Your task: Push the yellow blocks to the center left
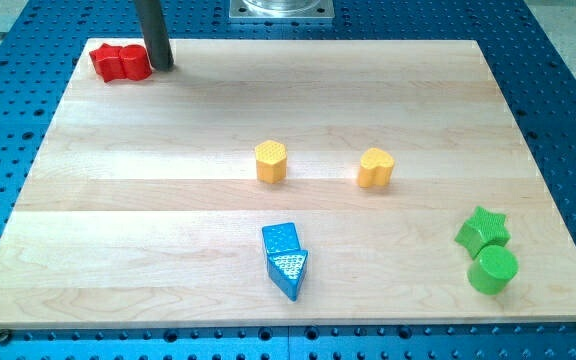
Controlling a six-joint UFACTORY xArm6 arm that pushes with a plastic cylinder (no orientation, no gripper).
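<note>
My tip [162, 66] bare and holding nothing, touching the right side of the red block [120, 62] at the board's [168, 210] top-left corner, yellow hexagonal block [271, 161] and yellow heart block [375, 167] well apart from that red block, near board centre.

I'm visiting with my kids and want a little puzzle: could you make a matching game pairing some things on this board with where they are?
Things:
1. red block
2. yellow hexagon block
3. green star block
4. my tip

Places:
A. near the board's middle
B. view's lower right
C. just right of the red block
D. view's top left corner

Pairs: 1-D, 2-A, 3-B, 4-C
</note>
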